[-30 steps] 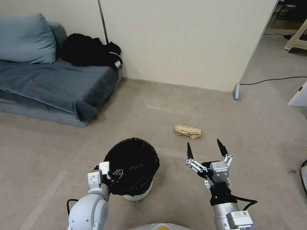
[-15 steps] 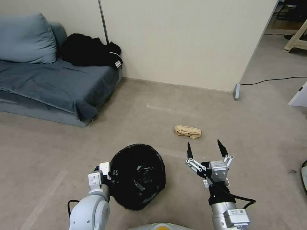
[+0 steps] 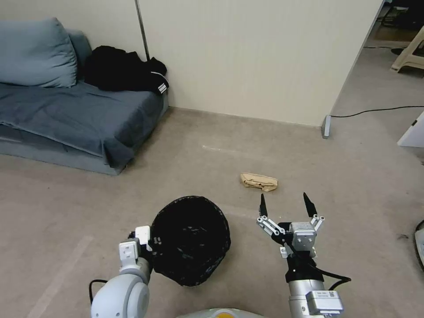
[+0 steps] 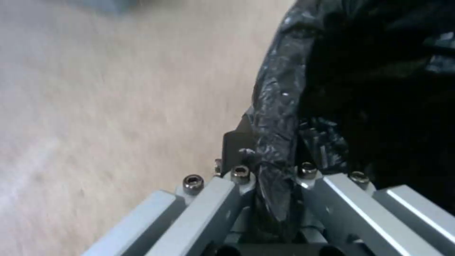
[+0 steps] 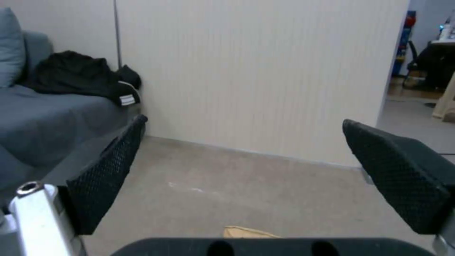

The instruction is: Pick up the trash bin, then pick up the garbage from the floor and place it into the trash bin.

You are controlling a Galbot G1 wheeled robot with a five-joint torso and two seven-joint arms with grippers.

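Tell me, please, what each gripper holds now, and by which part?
Left gripper grips the round black-lined trash bin by its rim. Right gripper is open, holding nothing.

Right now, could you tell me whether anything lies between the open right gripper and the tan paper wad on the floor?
Nothing visible does. The right gripper hangs open just short of the wad, with bare floor between them. The bin, held at its rim by the left gripper, sits off to the left, outside that path.

Bare beige floor (image 3: 309, 163) lies open around the tan crumpled paper wad (image 3: 259, 181); the black-lined round trash bin (image 3: 191, 240) stands well left.
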